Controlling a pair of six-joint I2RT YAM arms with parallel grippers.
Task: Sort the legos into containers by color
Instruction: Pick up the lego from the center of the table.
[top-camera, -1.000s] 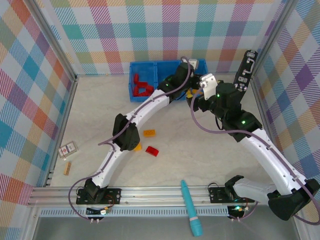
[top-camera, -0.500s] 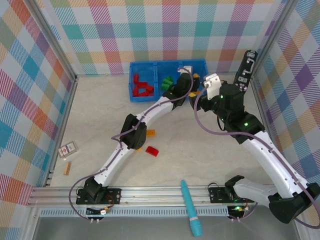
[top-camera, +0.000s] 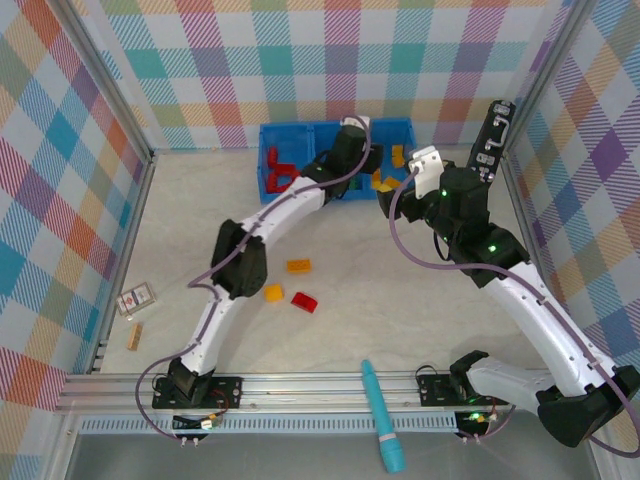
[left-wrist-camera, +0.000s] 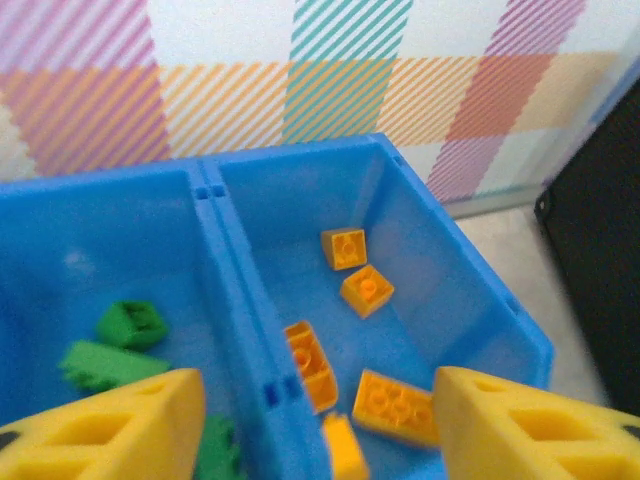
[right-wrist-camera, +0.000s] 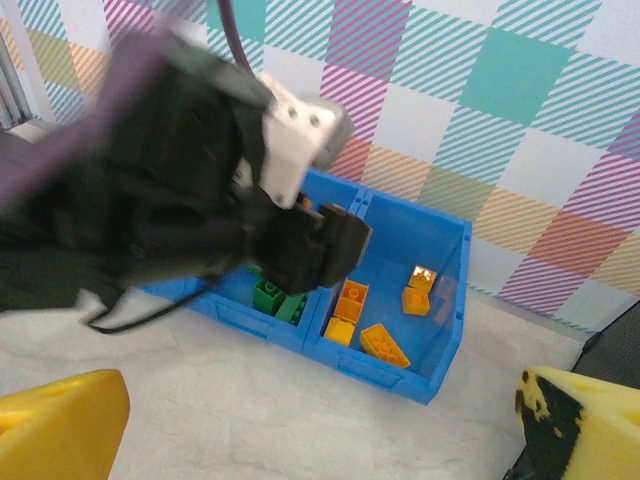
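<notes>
top view: the blue container (top-camera: 280, 130) sits in the upper centre of the frame, against the checked back wall. its long axis runs left to right across the picture, open side up, with three compartments in a row. red legos (top-camera: 283, 172) fill the left one, green legos (left-wrist-camera: 130, 325) the middle, orange legos (left-wrist-camera: 365, 290) the right. three legos lie loose on the worktop (top-camera: 400, 300) in the middle of the frame. they are an orange brick (top-camera: 298, 266) lying long side left to right, a yellow-orange brick (top-camera: 273, 293), and a red brick (top-camera: 304, 301) slanting from upper left to lower right.

the left tool (left-wrist-camera: 315, 400) hangs over the wall between the middle and right compartments. its yellow fingers (left-wrist-camera: 110, 430) are spread wide with nothing between them. the right tool (right-wrist-camera: 320, 430) is spread and empty too. it faces the container, with the left wrist large in the upper left of its view.

my worry is the crowding. both wrists sit near the container's right end, so a careless swing of either could knock them together or shove the container along the wall. the black device (top-camera: 495, 140) stands just beside the right arm at upper right. the left arm's elbow lies near the loose bricks and could scatter them if i pull back low.
</notes>
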